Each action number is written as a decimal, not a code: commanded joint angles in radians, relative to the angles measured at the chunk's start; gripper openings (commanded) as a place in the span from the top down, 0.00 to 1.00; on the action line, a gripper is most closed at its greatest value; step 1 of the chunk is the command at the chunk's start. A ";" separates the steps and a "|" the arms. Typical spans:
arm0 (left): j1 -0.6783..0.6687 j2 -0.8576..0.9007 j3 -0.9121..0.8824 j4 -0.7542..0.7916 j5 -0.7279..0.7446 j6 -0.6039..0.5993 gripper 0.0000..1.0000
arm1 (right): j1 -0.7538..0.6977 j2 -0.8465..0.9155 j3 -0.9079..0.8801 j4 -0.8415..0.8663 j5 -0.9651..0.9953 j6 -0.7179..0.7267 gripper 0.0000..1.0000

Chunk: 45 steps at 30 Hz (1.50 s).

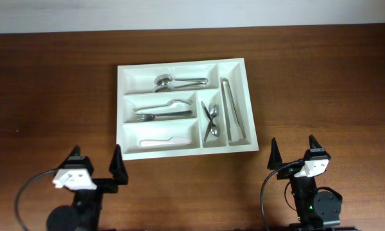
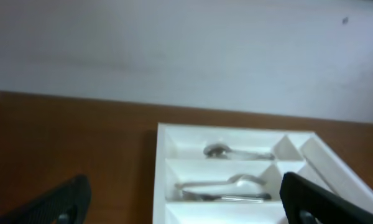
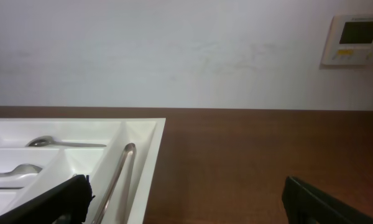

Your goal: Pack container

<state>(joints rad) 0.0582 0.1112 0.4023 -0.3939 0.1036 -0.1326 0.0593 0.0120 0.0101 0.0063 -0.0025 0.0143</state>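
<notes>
The white cutlery tray [image 1: 124,97] lies in the middle of the brown table. Its top long compartment holds spoons [image 1: 173,81], the middle one forks [image 1: 163,114], the bottom one a white knife [image 1: 164,140]. The narrow compartments hold small spoons [image 1: 212,119] and metal tongs [image 1: 232,110]. My left gripper [image 1: 95,163] is open and empty near the front edge, just before the tray's left corner. My right gripper [image 1: 294,154] is open and empty, in front of the tray's right corner. The tray shows in the left wrist view [image 2: 161,180] and right wrist view [image 3: 150,155].
A pale wall [image 3: 174,50] stands behind the table, with a wall controller [image 3: 354,38] at the right. Bare brown tabletop [image 1: 45,90] surrounds the tray on all sides.
</notes>
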 commanded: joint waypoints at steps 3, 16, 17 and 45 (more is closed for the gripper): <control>-0.005 -0.034 -0.179 0.156 0.028 -0.012 0.01 | 0.005 -0.008 -0.005 0.005 -0.013 -0.007 0.01; -0.005 -0.034 -0.365 0.290 -0.004 -0.009 0.01 | 0.005 -0.008 -0.005 0.005 -0.013 -0.007 0.01; -0.005 -0.034 -0.372 0.290 -0.020 -0.008 0.01 | 0.005 -0.008 -0.005 0.005 -0.013 -0.007 0.01; -0.005 -0.055 -0.385 0.304 -0.044 0.262 0.01 | 0.005 -0.008 -0.005 0.005 -0.013 -0.007 0.01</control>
<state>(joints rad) 0.0582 0.0669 0.0296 -0.0929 0.0708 0.1127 0.0597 0.0120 0.0101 0.0063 -0.0025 0.0151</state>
